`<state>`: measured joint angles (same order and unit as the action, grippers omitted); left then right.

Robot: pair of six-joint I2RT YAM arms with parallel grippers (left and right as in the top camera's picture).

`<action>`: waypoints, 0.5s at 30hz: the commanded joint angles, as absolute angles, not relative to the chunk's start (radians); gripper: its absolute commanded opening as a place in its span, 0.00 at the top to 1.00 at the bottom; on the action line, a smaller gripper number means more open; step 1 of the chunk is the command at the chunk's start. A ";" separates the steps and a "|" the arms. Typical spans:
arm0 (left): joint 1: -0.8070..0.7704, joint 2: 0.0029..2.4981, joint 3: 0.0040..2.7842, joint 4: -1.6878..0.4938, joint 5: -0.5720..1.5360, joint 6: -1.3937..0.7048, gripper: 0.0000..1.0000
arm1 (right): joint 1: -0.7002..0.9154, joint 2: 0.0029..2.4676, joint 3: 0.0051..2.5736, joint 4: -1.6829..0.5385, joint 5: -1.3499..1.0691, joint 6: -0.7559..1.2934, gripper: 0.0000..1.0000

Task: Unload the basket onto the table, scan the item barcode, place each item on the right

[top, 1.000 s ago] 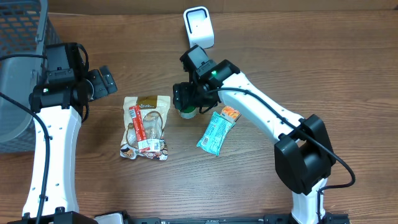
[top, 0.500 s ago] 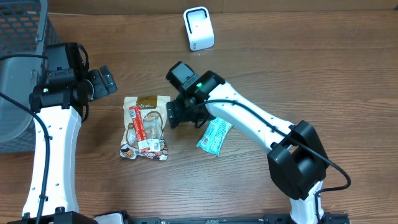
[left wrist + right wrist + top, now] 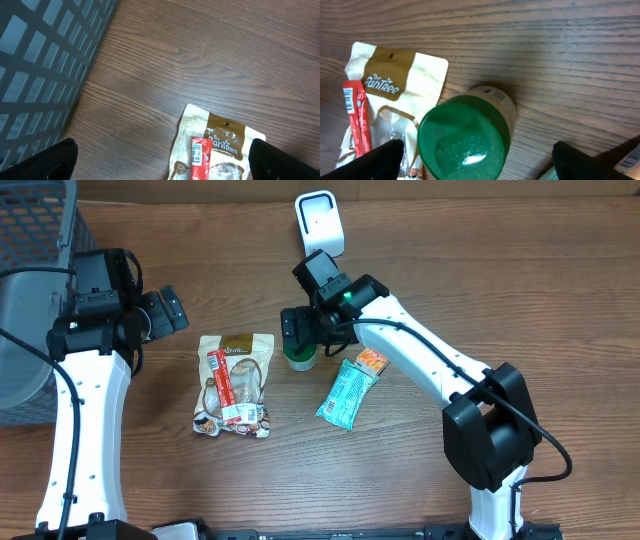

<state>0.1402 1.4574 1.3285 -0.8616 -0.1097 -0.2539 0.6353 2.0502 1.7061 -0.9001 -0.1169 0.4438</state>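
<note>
The green-lidded jar (image 3: 462, 137) stands upright mid-table between the spread fingers of the right gripper (image 3: 301, 338), neither touching it. A tan snack pouch (image 3: 240, 365) topped by a red stick (image 3: 220, 385) lies just left, a teal bar (image 3: 348, 392) just right, the white scanner (image 3: 320, 222) beyond at the far edge. Far left, beside the basket (image 3: 30, 240), the left gripper (image 3: 170, 311) is spread wide

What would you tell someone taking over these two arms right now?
Left gripper: open, holds nothing, near the grey basket.
Right gripper: open, above the green-lidded jar, fingers on either side, not gripping.
Items: the jar stands upright mid-table. The brown pouch with a red stick pack on it lies beside the jar. The teal snack bar is on the jar's other side. The white scanner is at the table's far edge.
Done: nothing is lifted or at the scanner.
Left: grasp an item and show its barcode to the scanner.
</note>
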 commanded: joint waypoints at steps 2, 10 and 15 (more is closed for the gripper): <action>0.144 1.453 1.345 -0.860 -0.114 -0.235 0.00 | 0.646 2.027 1.701 -0.904 -0.179 0.438 0.03; 0.144 1.453 1.345 -0.860 -0.114 -0.235 0.00 | 0.691 2.061 1.701 -0.907 -0.284 0.445 0.04; 0.144 1.453 1.345 -0.860 -0.114 -0.235 0.00 | 0.764 2.078 1.701 -0.904 -0.339 0.445 0.04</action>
<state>0.1402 1.4574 1.3285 -0.8616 -0.1097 -0.2539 0.7189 2.0586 1.7061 -0.9089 -0.2924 0.4450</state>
